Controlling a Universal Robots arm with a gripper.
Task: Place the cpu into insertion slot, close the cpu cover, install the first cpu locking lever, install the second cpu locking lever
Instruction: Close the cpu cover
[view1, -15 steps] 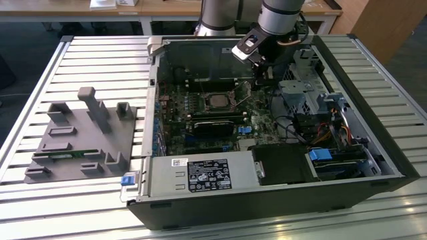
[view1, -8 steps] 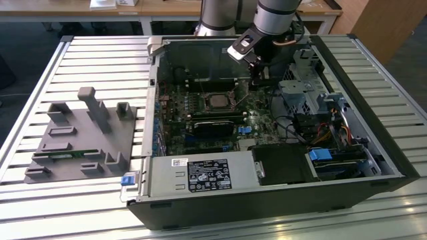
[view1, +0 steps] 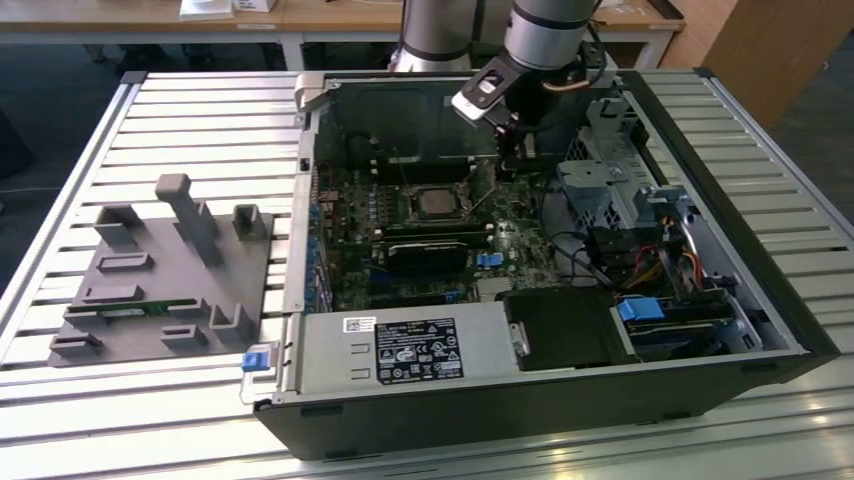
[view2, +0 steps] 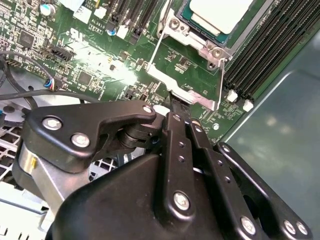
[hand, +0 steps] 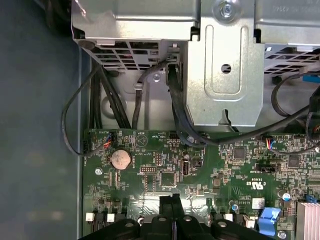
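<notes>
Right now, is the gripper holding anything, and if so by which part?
Nothing, as far as shows: the gripper is shut on itself, its tip at the edge of the cpu cover. The cpu lies in its socket.

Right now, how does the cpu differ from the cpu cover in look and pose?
The cpu has a solid, pale silver-grey top. The cpu cover is a thin shiny frame with circuit board showing through its open centre. The cpu lies seated in the socket, while the cpu cover is swung open off it, its free edge at the tips of the claw. Both are squarish metal parts at the same socket.
</notes>
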